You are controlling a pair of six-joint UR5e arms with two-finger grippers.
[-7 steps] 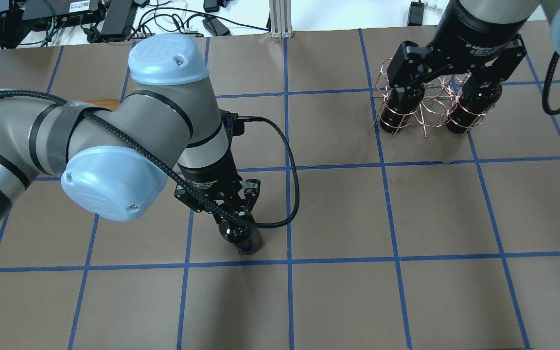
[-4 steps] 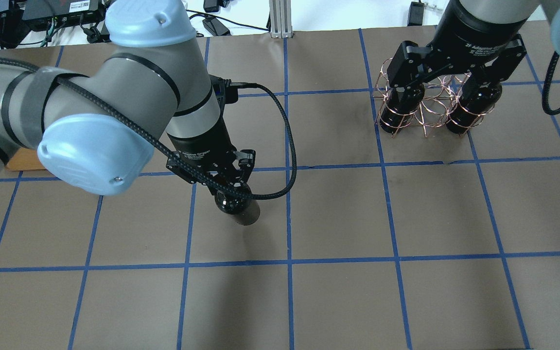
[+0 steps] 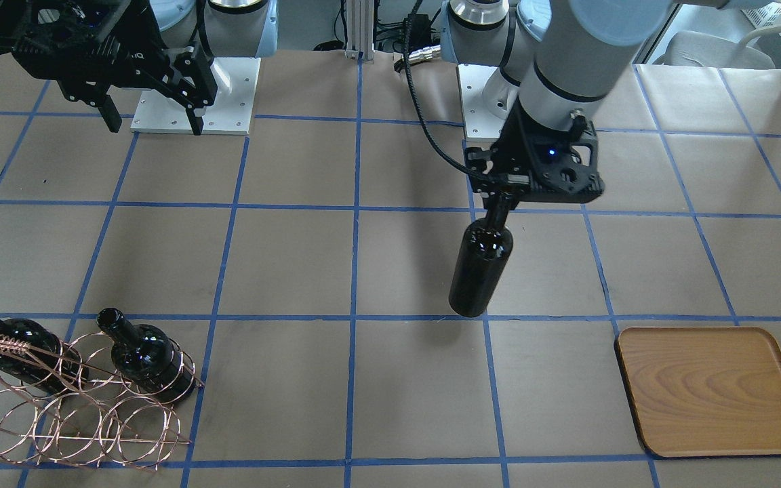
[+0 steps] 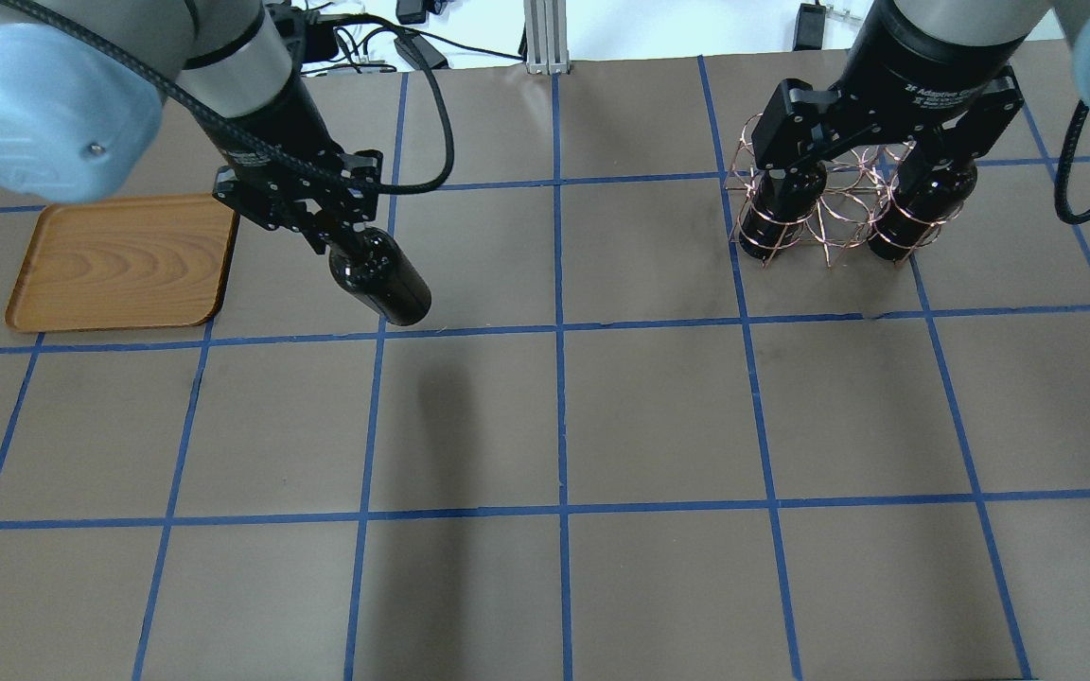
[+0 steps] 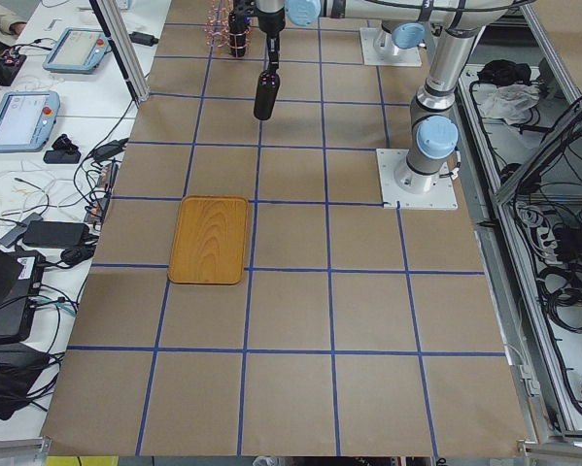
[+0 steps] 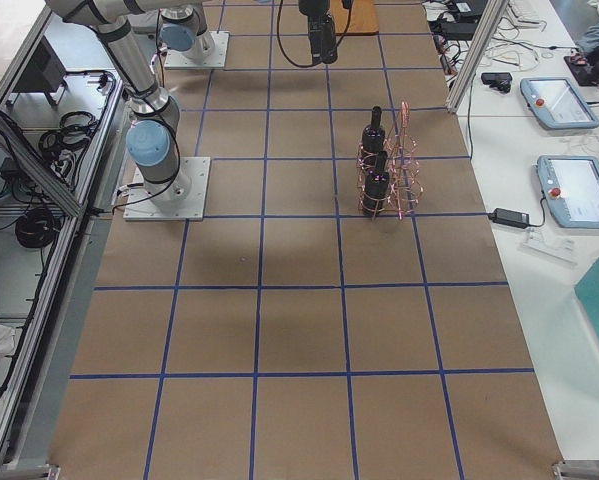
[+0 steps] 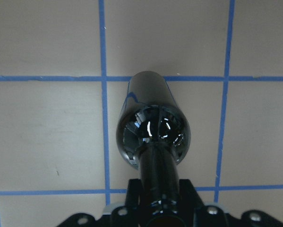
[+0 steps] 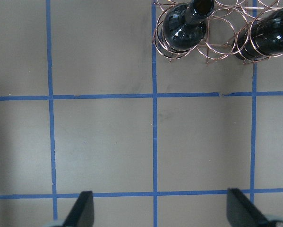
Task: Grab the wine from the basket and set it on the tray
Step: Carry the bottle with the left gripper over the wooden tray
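Note:
My left gripper [image 4: 323, 222] is shut on the neck of a glossy black wine bottle [image 4: 384, 284] and holds it slightly tilted above the table, just right of the wooden tray [image 4: 124, 260]. In the front-facing view the bottle [image 3: 482, 268] hangs up and to the left of the tray [image 3: 712, 393]. The copper wire basket [image 4: 829, 203] stands at the far right with two more bottles [image 3: 143, 356] [image 3: 14, 339] in it. My right gripper [image 4: 871, 175] is open and empty, high above the basket.
Brown paper with a blue tape grid covers the table [image 4: 659, 416]. White arm mounting plates [image 3: 190, 102] sit at the robot's side. Cables and electronics [image 4: 129, 28] lie beyond the far edge.
My left arm has carried the bottle away from me and to the left, toward the tray, which now shows uncovered. The right arm has not moved.

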